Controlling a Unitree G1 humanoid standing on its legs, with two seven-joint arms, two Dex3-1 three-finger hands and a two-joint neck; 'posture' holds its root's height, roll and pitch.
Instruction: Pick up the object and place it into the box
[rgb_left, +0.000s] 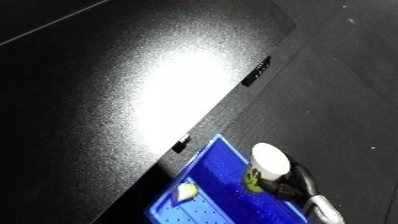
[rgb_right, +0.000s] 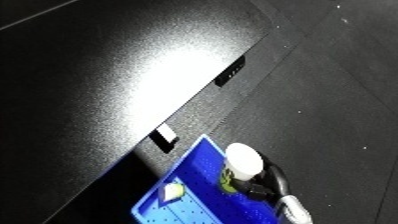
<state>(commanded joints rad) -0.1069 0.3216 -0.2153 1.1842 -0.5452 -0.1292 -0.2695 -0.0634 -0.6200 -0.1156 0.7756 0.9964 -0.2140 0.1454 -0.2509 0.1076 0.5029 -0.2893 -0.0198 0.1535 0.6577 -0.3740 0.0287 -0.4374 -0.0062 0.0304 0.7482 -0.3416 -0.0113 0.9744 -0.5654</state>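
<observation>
Nearly done, we judge: our right hand (rgb_left: 291, 184) curls its fingers round a white cup-like object (rgb_left: 269, 159) above the blue bin (rgb_left: 213, 160), release still to come; a small pale item (rgb_left: 187, 190) already lies inside

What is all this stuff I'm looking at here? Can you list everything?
Table: one, black with a bright glare patch, filling the upper left.
Bin: one, blue, at the bottom beside the table's edge.
Cup: one, white with a green mark, held over the bin's right side.
Small object: one, pale yellowish, lying inside the bin.
Floor: dark, on the right.
Right hand: one, black, curled round the cup, lower right.
</observation>
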